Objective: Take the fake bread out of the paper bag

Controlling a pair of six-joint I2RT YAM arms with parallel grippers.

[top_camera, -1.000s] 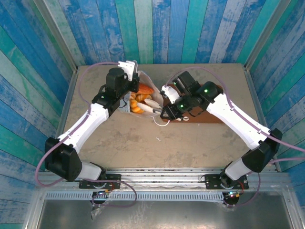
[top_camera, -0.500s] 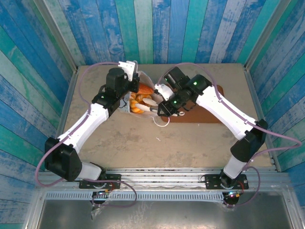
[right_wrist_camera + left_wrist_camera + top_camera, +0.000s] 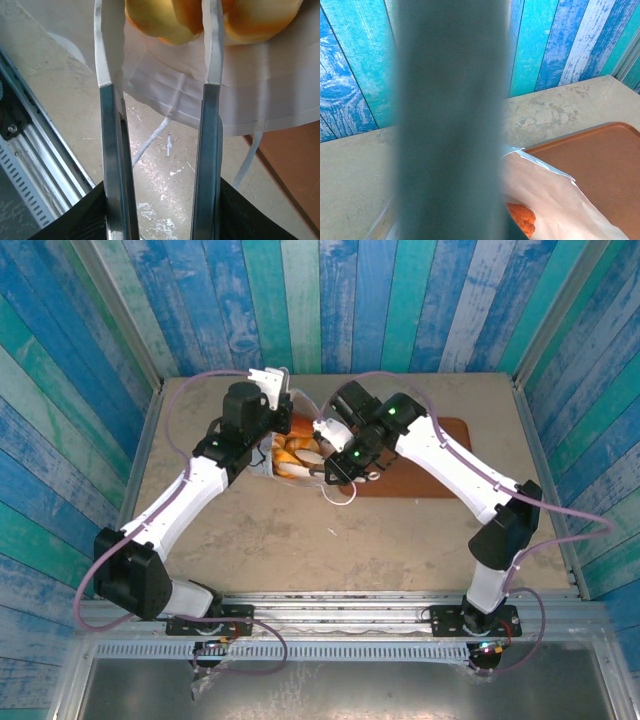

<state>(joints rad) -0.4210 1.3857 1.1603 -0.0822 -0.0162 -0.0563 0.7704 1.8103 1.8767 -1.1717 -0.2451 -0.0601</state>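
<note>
The fake bread (image 3: 165,22) lies inside the paper bag (image 3: 260,85), which stands upright on the tabletop (image 3: 300,540) with its mouth facing up. We see glossy golden and orange loaves crowded at the opening. The right hand (image 3: 160,9) is at that mouth, its fingers (image 3: 111,50) apart with a yellow loaf between the tips; we cannot tell whether they touch it. A white cord handle (image 3: 152,137) hangs from the bag's rim. The left hand (image 3: 281,412) is closed at the bag's upper edge. The paper runs right up to its blurred finger, so we read it as pinching that rim. Just beside the bag, on the right arm's side, lies a brown tray (image 3: 440,475).
</note>
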